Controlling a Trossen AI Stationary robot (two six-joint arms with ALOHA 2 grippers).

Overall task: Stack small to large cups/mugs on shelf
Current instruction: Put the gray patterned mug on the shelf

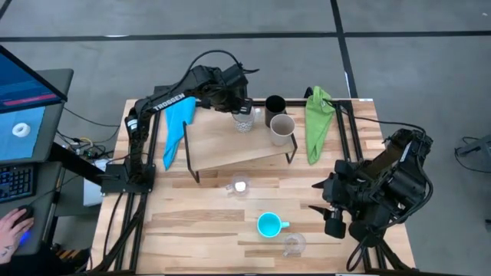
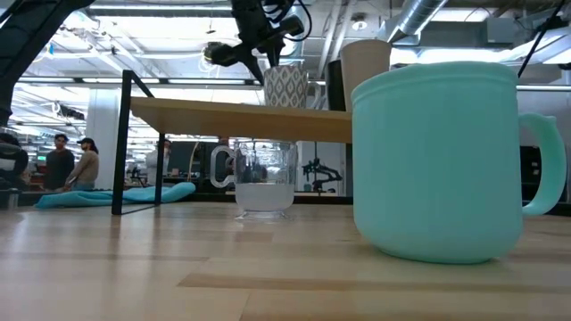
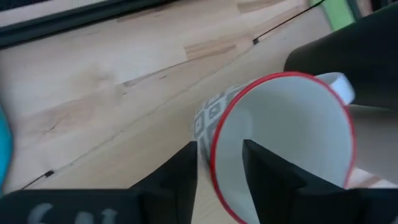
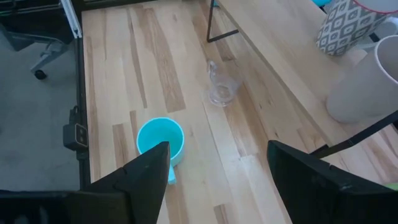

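Ceramic, stiff and glossy, the white patterned mug point(image 1: 243, 120) stands at the shelf point(image 1: 219, 149) board's upper middle in the high view. Left gripper point(image 3: 219, 165) opens around its red rim wall, one finger inside; likely slippery and chippable. Right gripper point(image 4: 217, 171) waits wide open, lower right.

We see a grey floor point(image 1: 230, 19) crossed by dark seams around the wooden table point(image 1: 192, 230). On the left stands a desk with a lit monitor point(image 1: 23, 84) and a keyboard point(image 1: 15, 182). Across the table, the open room has exposed ceiling ducts point(image 2: 428, 18), strip lights, and people point(image 2: 71, 162) standing far off.
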